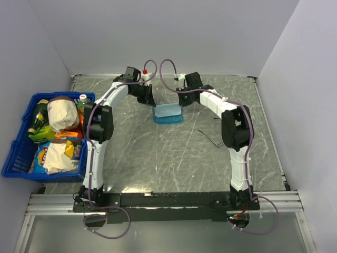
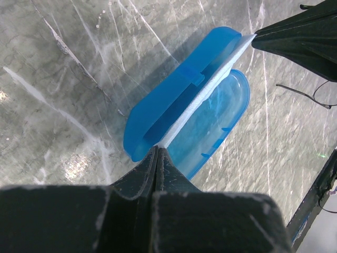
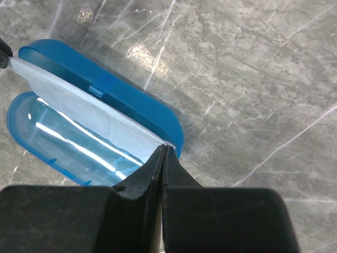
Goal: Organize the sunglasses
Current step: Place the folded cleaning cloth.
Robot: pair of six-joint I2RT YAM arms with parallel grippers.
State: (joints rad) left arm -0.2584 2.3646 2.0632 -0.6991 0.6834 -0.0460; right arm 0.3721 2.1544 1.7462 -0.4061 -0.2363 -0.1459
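Grey marbled surface (image 1: 158, 158): blue case (image 3: 131, 103) open mid-surface, cloth (image 3: 79, 105) stretched over it, left and right jaws each clamped shut on one end, likely for lining the case; sunglasses (image 1: 209, 138) lie apart, right of it.

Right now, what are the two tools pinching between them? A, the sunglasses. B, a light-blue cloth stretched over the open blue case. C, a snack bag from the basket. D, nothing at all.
B: the left tool and the right tool are each shut on an opposite end of the light-blue cloth, held over the open blue case; the sunglasses lie apart from both.
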